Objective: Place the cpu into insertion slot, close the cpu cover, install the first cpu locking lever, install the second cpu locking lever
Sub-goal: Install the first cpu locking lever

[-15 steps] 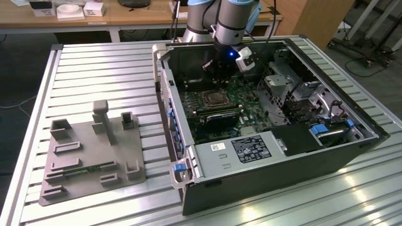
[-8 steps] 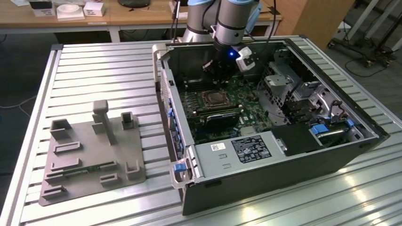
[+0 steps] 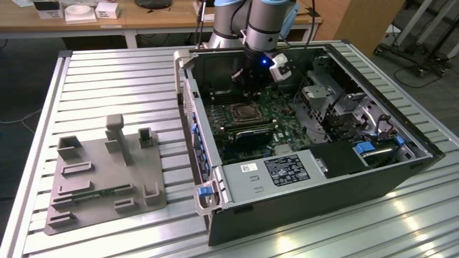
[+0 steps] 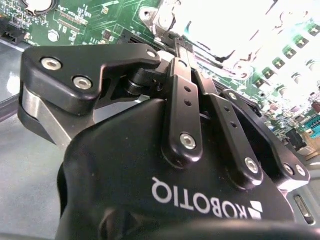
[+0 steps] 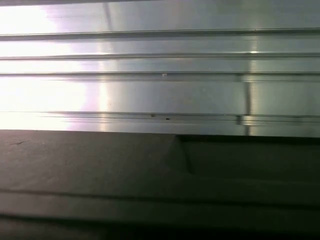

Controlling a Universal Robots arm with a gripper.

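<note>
Low inside the open black computer case (image 3: 323,193) on the ribbed metal worktop (image 3: 115,70): smooth black gripper (image 3: 244,91), clenched shut. Just beside it, toward the case's middle, square dark insertion slot (image 3: 244,114) with shiny silver rim, set in bumpy green board (image 3: 285,103).

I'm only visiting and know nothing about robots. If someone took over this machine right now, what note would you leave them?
Hand: low inside the open PC case, close by the slot; the second wrist view shows its tip next to silver metal on the green board.
Slot: mid-case; a silver frame lies across it, likely the cover.
Done: cpu possibly seated, cover seemingly down; neither is certain.
Left: check both levers; their state can't be made out.
</note>
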